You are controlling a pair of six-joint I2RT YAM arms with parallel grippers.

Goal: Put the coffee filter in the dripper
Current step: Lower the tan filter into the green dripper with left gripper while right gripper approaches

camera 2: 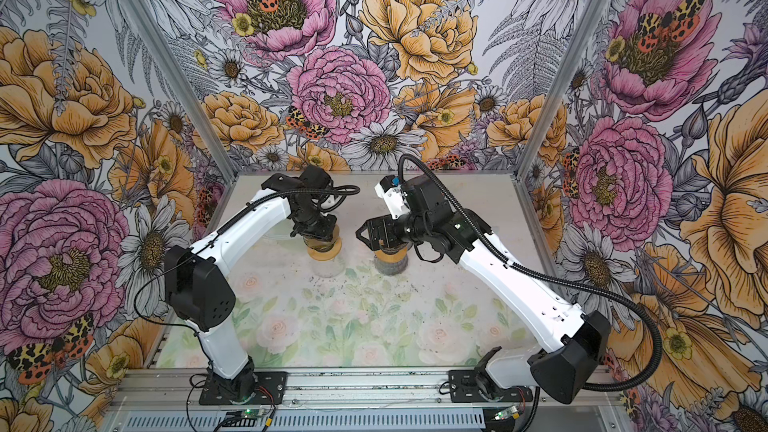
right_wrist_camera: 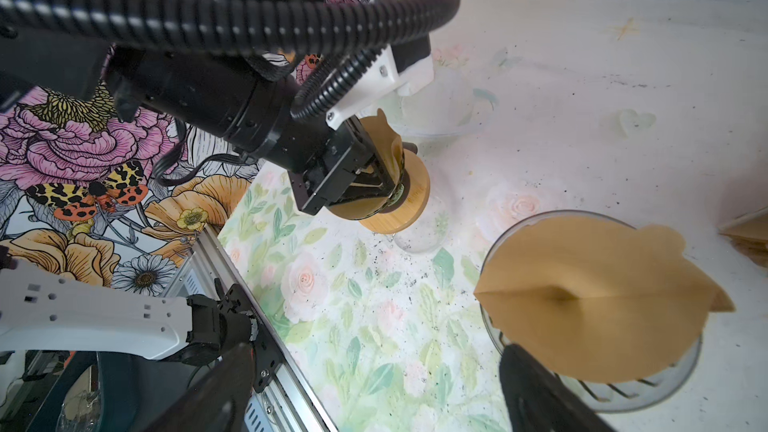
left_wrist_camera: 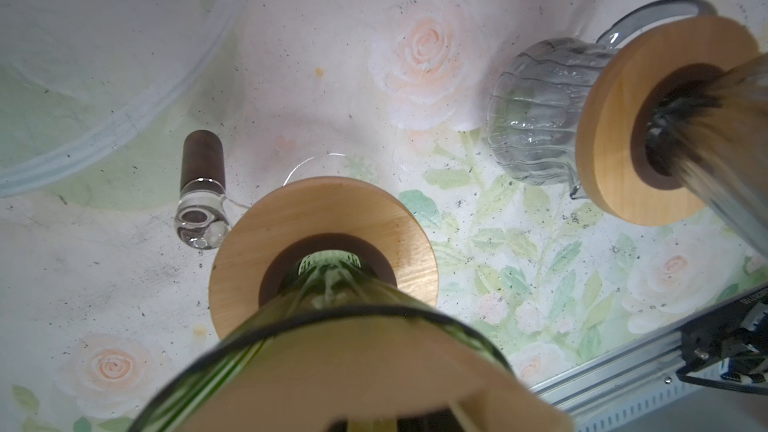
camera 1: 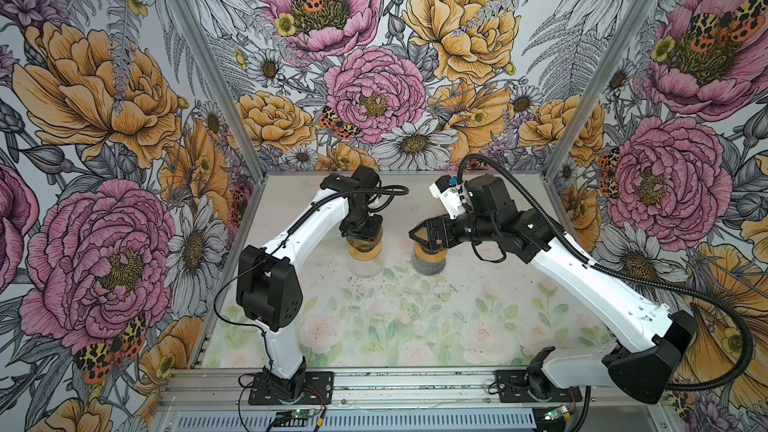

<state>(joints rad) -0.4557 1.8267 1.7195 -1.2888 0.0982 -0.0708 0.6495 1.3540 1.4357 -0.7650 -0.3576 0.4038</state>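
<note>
While gripped, filter (right_wrist_camera: 384,139): tan paper cone down inside green dripper (left_wrist_camera: 316,284), centre of right wrist view; scalloped tab poking above rim.
Left gripper (right_wrist_camera: 384,182): jaws pressed together on filter's wall, reaching into cone; probably to press paper against glass.
Right gripper (camera 1: 417,238): jaws spread wide, holding nothing, hovering over grey dripper (right_wrist_camera: 648,392), centre of top view.
Second filter (right_wrist_camera: 590,297): creased along middle, lying loose and tilted in grey dripper, lower right of right wrist view; not yet flush with walls.
Carafe (left_wrist_camera: 536,110): ribbed grey glass, upper right of left wrist view, carrying grey dripper.
Collar (left_wrist_camera: 602,139): broad pale wood disc, resting on carafe mouth to steady dripper.
Table (left_wrist_camera: 332,56): pale rose print, speckled with dark grounds.
</note>
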